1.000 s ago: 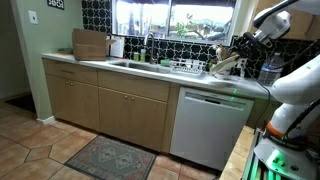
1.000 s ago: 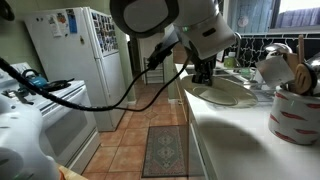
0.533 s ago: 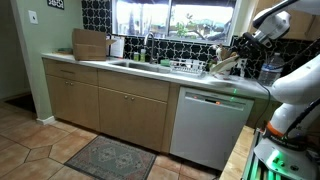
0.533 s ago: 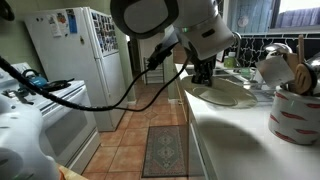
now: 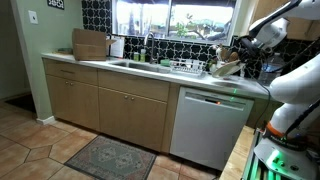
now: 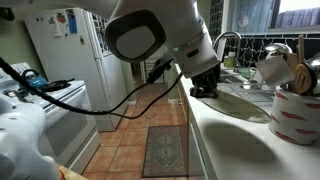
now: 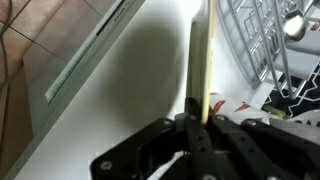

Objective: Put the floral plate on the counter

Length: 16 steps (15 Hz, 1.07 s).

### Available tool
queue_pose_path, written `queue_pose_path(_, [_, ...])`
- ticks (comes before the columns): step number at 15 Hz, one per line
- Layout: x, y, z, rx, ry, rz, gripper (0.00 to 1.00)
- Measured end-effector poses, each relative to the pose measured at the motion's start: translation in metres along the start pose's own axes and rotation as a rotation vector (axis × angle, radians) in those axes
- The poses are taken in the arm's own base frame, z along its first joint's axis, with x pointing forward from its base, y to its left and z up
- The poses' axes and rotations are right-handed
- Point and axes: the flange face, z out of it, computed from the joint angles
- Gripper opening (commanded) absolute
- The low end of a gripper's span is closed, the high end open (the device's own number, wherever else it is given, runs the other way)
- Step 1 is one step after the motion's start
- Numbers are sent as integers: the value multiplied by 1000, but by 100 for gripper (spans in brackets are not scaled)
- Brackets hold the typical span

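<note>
In the wrist view bare worktop (image 7: 110, 90) spreads left, the floral plate (image 7: 200, 50) stands edge-on in the middle, its near rim clamped in the gripper (image 7: 197, 120) and its face running straight away from it, the dish rack (image 7: 265, 40) just right; setting it down likely means tilting leftward.
</note>
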Motion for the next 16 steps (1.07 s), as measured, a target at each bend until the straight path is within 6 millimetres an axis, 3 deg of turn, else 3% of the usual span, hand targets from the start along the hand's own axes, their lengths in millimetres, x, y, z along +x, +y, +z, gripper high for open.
queue_pose_path(10, [-12,33,14,87,88,-158,2])
queue_pose_path(16, [8,55,28,155,4,-235,2])
